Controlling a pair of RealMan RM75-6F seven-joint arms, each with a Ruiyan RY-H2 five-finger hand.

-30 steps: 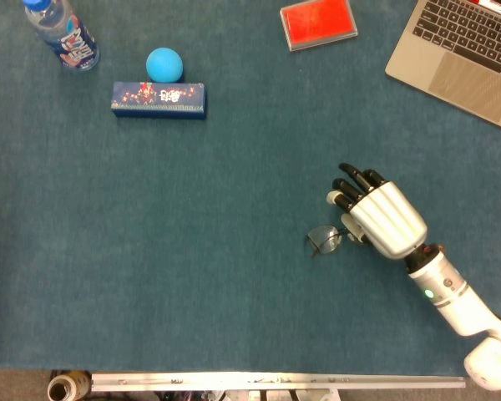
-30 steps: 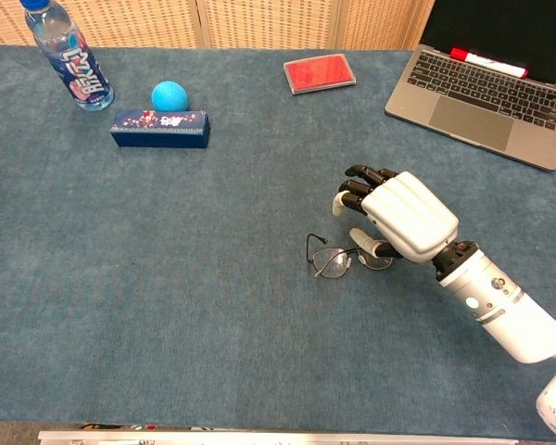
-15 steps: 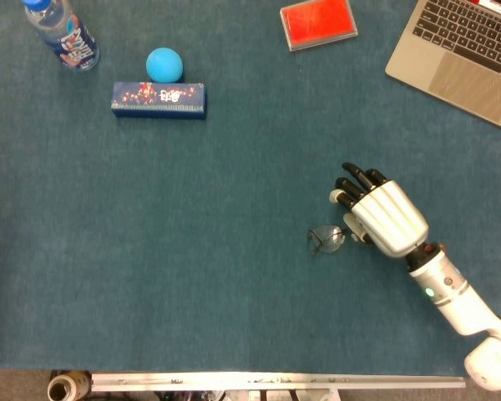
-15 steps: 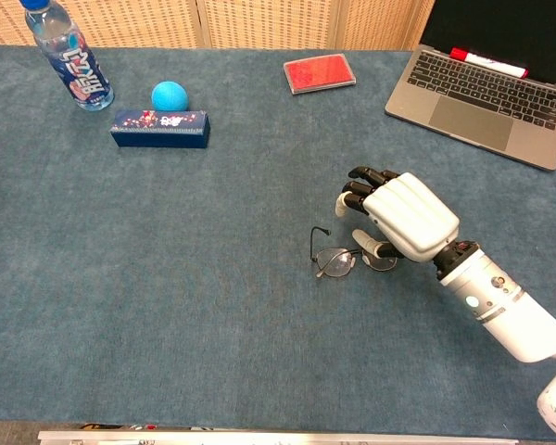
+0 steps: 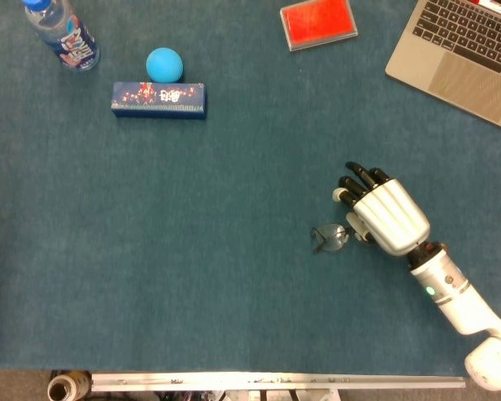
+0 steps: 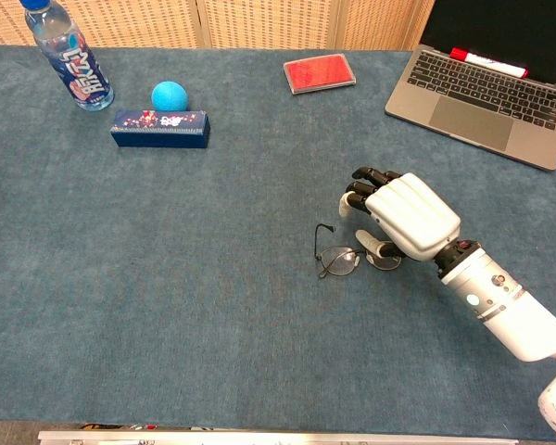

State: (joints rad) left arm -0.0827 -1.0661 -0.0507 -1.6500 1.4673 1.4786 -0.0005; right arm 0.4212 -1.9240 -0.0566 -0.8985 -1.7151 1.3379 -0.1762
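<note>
right hand (image 6: 403,215): palm down over the glasses (image 6: 350,259), fingers curled, thumb on the lens nearest it; no pinch on the frame, not lifted
glasses: on the cloth (image 6: 213,278), well below the red case (image 6: 320,72), temple arm sticking up
change: hand and glasses have slid a little toward the robot's right since a second ago; the hand is dragging them, only with the thumb resting on the lens
left hand: not seen in either view
far from glasses: laptop (image 6: 482,93), bottle (image 6: 69,57), ball (image 6: 169,95), blue box (image 6: 160,128)
</note>
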